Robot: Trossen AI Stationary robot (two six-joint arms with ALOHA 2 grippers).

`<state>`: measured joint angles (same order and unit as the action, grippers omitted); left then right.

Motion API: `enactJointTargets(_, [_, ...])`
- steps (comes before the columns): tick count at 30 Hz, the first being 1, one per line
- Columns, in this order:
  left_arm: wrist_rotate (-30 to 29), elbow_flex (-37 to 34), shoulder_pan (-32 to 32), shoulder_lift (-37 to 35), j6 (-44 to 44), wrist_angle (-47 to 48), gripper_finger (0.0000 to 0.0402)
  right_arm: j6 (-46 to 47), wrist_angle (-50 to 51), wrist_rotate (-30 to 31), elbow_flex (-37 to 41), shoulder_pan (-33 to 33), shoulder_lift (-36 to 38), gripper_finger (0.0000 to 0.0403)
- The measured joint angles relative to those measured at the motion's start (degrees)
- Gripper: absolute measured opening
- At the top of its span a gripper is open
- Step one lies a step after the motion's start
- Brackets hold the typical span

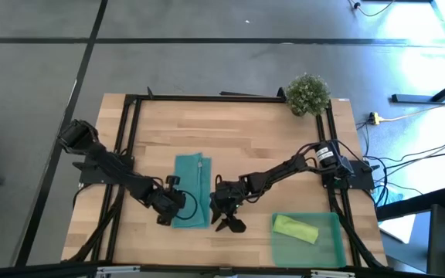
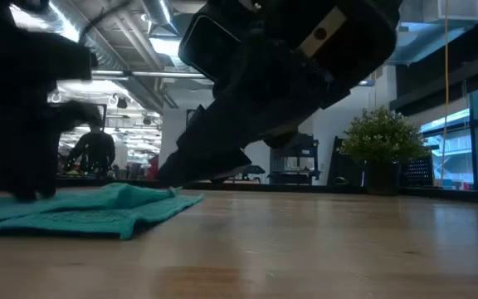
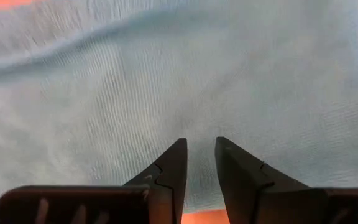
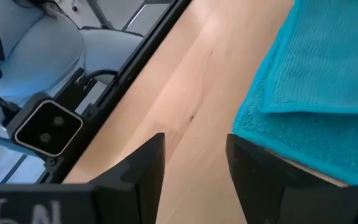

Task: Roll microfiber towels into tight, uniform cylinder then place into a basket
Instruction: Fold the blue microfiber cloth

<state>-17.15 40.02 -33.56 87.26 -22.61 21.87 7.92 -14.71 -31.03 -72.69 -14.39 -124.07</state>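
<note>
from where i sit, i'd call this about half done. the lime green towel (image 1: 295, 228) is already rolled into a short cylinder and lies inside the basket (image 1: 332, 249), at the near right corner of the bench (image 1: 253, 131). the teal towel (image 1: 191, 189) is still to do: it lies folded into a long flat strip on the bench, left of centre, with a loose fold along one edge, and no roll has started that i can see. my left claw (image 1: 178, 213) is down at the near end of that strip; in the left wrist view its fingers (image 3: 166, 171) stand close together with a narrow gap, their tips right over the cloth, and i can't see them pinching any fabric, so i'd call it nearly closed and holding nothing. my right claw (image 1: 226, 222) sits just beside the towel's right edge, over bare wood; the right wrist view shows its fingers (image 4: 143, 163) clearly parted and empty, with the towel's corner just off to one side. what's left, as i judge it, is to catch the near edge, roll the strip up tight and even, then carry it over to the basket and set it beside the green roll. a small potted plant (image 1: 308, 94) stands at the far right corner, well clear of the work.
</note>
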Motion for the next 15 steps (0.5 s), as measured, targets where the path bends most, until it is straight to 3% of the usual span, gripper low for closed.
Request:
enactJointTargets(8, [-1.44, 0.55, -3.79, -5.09, -0.12, 0.48, 0.0080, -0.10, -0.09, 2.66, 0.00, -0.22, 0.07, 0.0172])
enactJointTargets(15, [-1.64, 0.57, -9.71, -5.52, -4.66, 0.23, 0.0080, -9.89, -0.06, 14.25, -1.20, -1.76, 0.09, 0.0172])
